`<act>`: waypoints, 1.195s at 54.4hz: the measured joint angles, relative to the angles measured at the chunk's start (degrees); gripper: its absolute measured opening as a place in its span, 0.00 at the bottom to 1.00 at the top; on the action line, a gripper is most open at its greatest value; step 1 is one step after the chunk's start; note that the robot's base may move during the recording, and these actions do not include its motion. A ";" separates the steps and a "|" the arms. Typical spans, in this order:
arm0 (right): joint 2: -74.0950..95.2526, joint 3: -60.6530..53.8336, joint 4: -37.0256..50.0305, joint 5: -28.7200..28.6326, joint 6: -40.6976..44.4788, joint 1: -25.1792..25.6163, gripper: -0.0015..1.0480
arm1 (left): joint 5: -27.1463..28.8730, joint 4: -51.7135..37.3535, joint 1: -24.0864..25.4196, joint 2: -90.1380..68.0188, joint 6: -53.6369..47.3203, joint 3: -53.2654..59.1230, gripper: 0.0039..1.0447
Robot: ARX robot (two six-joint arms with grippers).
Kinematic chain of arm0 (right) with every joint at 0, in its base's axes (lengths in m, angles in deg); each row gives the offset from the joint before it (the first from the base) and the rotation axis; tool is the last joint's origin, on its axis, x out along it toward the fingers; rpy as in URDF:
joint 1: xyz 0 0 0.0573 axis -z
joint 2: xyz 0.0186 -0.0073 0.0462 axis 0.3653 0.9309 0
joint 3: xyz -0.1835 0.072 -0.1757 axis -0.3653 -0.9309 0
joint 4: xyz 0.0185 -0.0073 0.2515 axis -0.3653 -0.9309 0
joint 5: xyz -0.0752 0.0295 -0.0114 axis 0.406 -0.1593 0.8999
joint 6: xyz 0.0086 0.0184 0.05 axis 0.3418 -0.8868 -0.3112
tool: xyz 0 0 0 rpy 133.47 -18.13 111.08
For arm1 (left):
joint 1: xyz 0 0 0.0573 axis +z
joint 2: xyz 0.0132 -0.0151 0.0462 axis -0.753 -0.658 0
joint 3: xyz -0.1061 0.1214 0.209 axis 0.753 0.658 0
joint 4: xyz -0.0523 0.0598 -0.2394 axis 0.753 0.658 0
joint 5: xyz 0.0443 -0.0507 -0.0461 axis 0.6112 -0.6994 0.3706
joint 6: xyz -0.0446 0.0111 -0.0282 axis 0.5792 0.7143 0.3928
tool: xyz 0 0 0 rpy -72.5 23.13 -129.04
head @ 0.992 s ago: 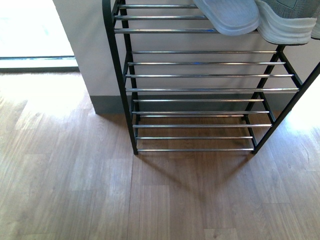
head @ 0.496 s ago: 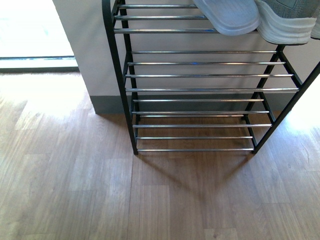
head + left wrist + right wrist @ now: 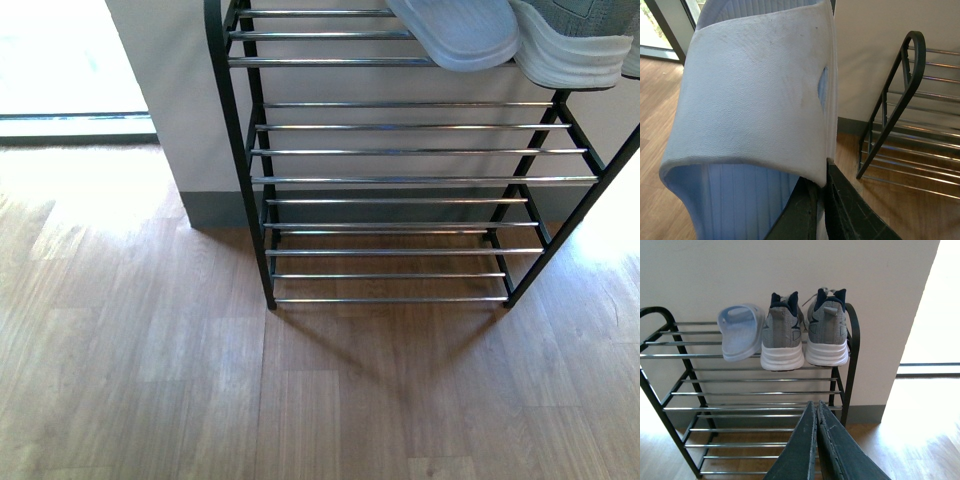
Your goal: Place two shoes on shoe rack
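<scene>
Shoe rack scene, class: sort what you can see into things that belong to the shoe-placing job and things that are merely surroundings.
Belongs to the job:
- shoe rack
- two grey sneakers on its top tier
- pale blue slide beside them
- second slide, held in the left end effector
- right end effector, shut and empty

Just surroundings:
- wooden floor
- white wall
- grey skirting

The left end effector (image 3: 821, 200) has its dark fingers (image 3: 800, 210) pinched on the edge of a pale blue slide (image 3: 755, 95). The right end effector (image 3: 816, 440) holds nothing, its fingers pressed flat together.
</scene>
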 joint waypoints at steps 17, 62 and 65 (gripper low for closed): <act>-5.95 0.00 -5.88 0.02 0.00 0.00 0.02 | 0.00 -0.02 0.00 0.00 0.00 0.00 0.01; -18.53 0.02 -18.75 0.13 0.04 0.00 0.09 | 0.00 -0.02 -0.02 0.00 0.00 0.00 0.01; -18.53 0.02 -18.75 0.13 0.02 0.00 0.18 | 0.00 0.00 -0.02 0.00 0.00 0.00 0.01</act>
